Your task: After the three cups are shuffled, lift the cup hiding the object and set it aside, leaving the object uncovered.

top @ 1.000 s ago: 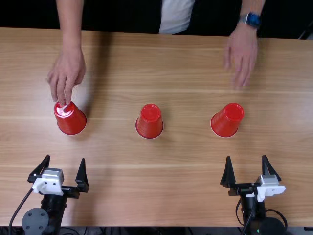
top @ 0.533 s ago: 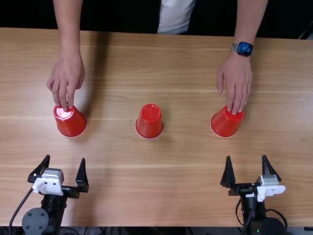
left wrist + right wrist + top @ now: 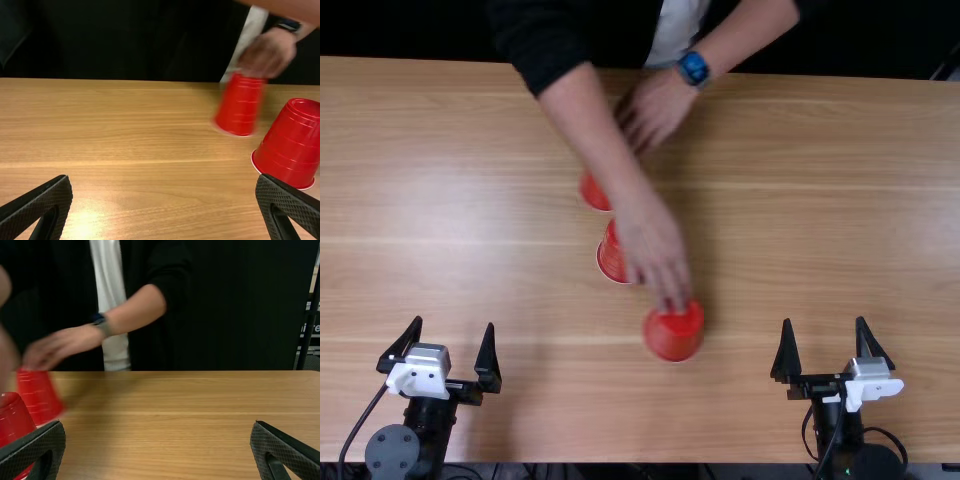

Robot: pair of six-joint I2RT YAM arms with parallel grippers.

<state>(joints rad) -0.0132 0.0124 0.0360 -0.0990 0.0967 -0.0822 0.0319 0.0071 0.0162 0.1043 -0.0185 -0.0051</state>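
Three red upside-down cups stand on the wooden table (image 3: 840,200). One cup (image 3: 672,335) is near the front centre, with a person's hand (image 3: 655,255) resting its fingertips on it. The middle cup (image 3: 609,257) (image 3: 289,144) is partly hidden under that forearm. The third cup (image 3: 591,191) (image 3: 239,105) (image 3: 38,395) sits just behind the middle one, near the person's other hand (image 3: 652,108), which wears a watch. My left gripper (image 3: 451,326) (image 3: 162,210) and right gripper (image 3: 823,324) (image 3: 157,455) stand open at the near edge, holding nothing. No hidden object can be seen.
The person's arms cross over the table's middle. Bare wood lies to the left and right of the cups. Another cup's edge (image 3: 11,422) shows behind my right gripper's finger.
One hand slid the left cup across to the front centre. The watch hand carried the right cup to the back, just left of the middle cup. The middle cup and both grippers stayed put.
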